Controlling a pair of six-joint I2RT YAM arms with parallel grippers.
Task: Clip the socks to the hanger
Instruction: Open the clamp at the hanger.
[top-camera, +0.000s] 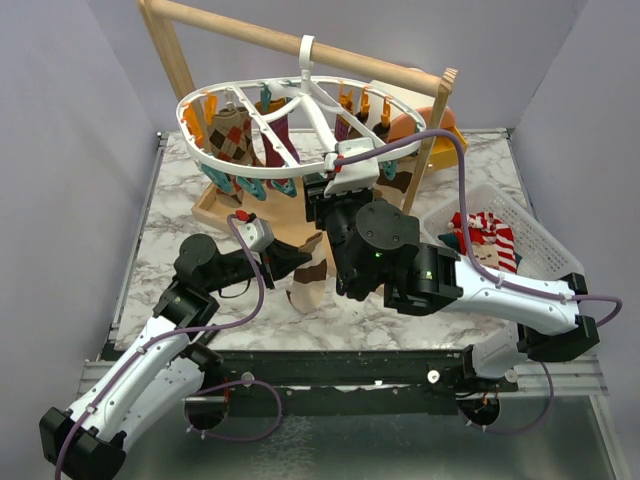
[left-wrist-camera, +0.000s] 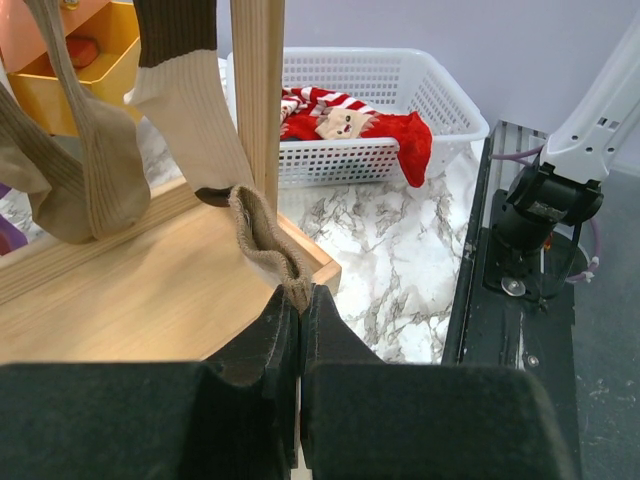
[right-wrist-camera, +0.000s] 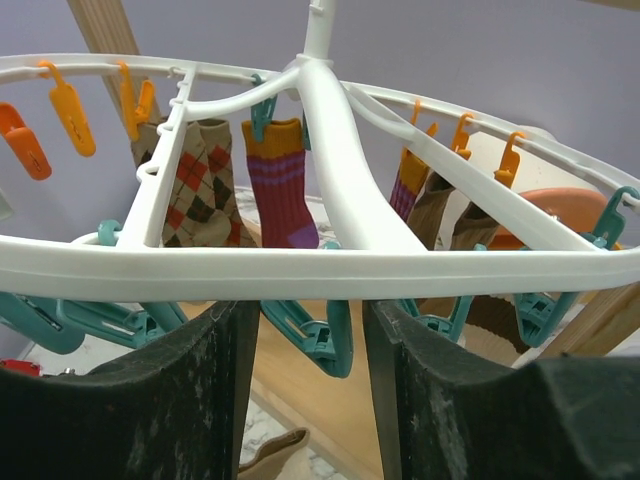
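As hung, hanger (top-camera: 318, 118) lengthwise left-right.

Plain pale lavender-grey walls (top-camera: 60, 150) are closing in the scene on three sides. A white-and-grey marble-patterned tabletop (top-camera: 168, 200) is lying under soft, even light. A light wooden rack with a round top bar (top-camera: 250, 30) is standing toward the back, and a black metal rail (top-camera: 330, 365) is running along the near edge.
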